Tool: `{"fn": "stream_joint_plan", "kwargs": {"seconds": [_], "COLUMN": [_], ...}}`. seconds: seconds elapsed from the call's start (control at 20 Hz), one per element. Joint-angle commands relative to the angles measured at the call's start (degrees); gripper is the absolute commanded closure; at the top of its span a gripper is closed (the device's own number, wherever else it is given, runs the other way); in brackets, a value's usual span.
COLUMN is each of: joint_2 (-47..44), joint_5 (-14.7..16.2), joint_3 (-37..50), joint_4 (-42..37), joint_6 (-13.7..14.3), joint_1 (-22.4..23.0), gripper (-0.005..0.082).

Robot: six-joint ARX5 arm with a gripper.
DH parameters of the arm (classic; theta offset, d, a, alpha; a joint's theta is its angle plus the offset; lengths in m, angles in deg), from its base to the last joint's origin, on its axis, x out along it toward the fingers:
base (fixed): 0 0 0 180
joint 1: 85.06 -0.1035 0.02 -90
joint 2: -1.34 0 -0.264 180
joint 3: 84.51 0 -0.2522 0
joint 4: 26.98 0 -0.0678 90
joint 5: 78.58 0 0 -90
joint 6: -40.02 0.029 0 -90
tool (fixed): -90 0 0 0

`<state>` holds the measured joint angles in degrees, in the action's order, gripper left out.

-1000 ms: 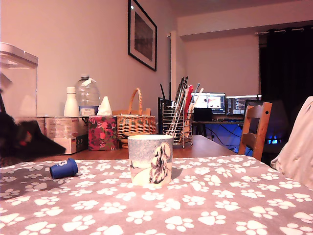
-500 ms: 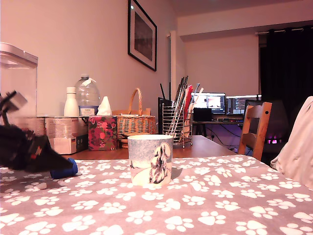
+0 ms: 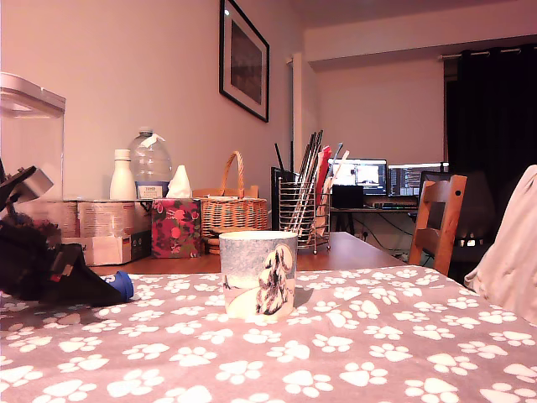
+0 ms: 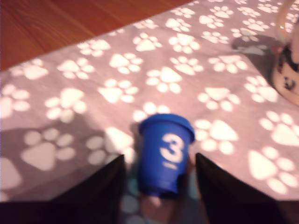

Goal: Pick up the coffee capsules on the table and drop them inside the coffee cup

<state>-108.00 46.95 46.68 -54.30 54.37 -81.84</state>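
A dark blue coffee capsule [image 4: 164, 154] marked with a white "3" lies on its side on the paw-print tablecloth [image 4: 187, 70]. My gripper [image 4: 159, 156] is open, one black finger on each side of the capsule, low over the cloth. In the exterior view the gripper [image 3: 101, 290] sits at the far left and hides most of the capsule [image 3: 125, 285]; only its blue end shows. The coffee cup [image 3: 258, 274], white-grey with a dark figure on its side, stands upright to the exterior view's right of the gripper, and its edge shows in the wrist view [image 4: 288, 60]. No brown-orange capsule shows.
Behind the cloth, on bare wood [image 4: 46, 23], stand a wire utensil holder [image 3: 304, 214], a wicker basket [image 3: 233, 208], a floral tissue box [image 3: 175, 228], two bottles [image 3: 151, 168], cardboard boxes [image 3: 109, 228] and a clear container [image 3: 29, 143]. A wooden chair [image 3: 440, 220] stands at the exterior view's right.
My gripper has come down and moved towards the exterior view's right, closing in around the blue capsule until only its end shows. The capsule has not moved. The cup has not moved.
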Motion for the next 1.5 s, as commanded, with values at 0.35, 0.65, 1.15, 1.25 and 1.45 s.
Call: {"fn": "stream_joint_plan", "kwargs": {"seconds": [0.35,0.65,1.15,1.25,1.45], "joint_2": [-1.3,0.0,11.8,14.5,19.9], "joint_5": [-0.4,1.7,3.7,4.7,5.8], "joint_3": [-0.2,-0.2,-0.2,-0.2,-0.2], "joint_4": [0.2,0.5,7.8,10.5,14.4], "joint_6": [0.1,-3.0,-5.0,-5.0,-7.0], "joint_1": [-0.1,-0.1,0.0,0.2,2.2], "gripper": [0.0665,0.0665,0.0664,0.0664,0.0664]}}
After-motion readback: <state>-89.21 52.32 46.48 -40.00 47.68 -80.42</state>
